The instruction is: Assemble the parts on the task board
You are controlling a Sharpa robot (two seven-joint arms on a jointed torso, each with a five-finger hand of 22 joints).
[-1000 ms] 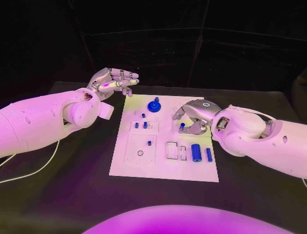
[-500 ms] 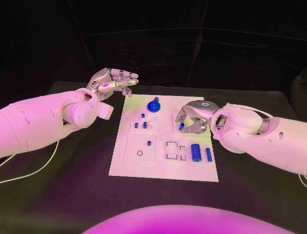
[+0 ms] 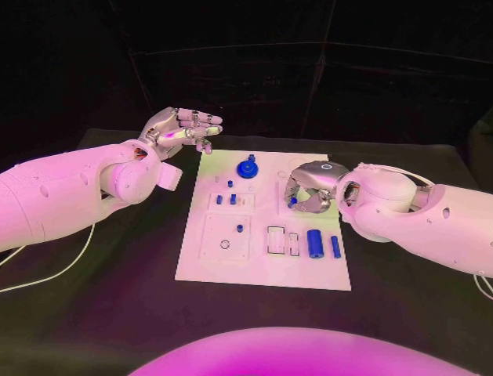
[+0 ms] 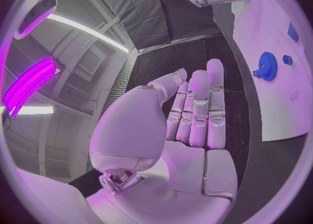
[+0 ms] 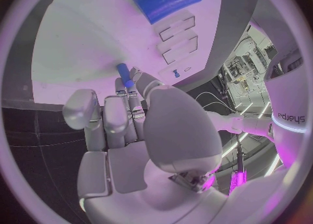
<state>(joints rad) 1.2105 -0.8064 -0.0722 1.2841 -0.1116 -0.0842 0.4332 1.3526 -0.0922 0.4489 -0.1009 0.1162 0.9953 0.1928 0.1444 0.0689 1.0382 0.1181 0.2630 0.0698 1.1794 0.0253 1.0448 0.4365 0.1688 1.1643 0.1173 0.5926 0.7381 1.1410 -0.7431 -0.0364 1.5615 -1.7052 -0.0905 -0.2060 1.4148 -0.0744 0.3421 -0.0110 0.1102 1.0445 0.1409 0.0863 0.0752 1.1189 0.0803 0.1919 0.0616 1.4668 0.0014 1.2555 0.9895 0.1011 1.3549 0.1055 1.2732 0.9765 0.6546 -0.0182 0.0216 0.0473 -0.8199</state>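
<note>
Surface: black table (image 3: 110,313), white task board (image 3: 258,270) at centre.
Left hand (image 3: 181,129): fingers apart, holding nothing, off the board's 11 o'clock corner.
Right hand (image 3: 312,188): pinching a small blue peg (image 5: 123,72) over the board's 2 o'clock area.
Key relation: peg's long axis points toward the board; right hand nearer.

Two bulky white arms with small round holes end in silver segmented hands, left hand (image 3: 182,131) and right hand (image 3: 310,186), a thin white cable trailing lower left
</note>
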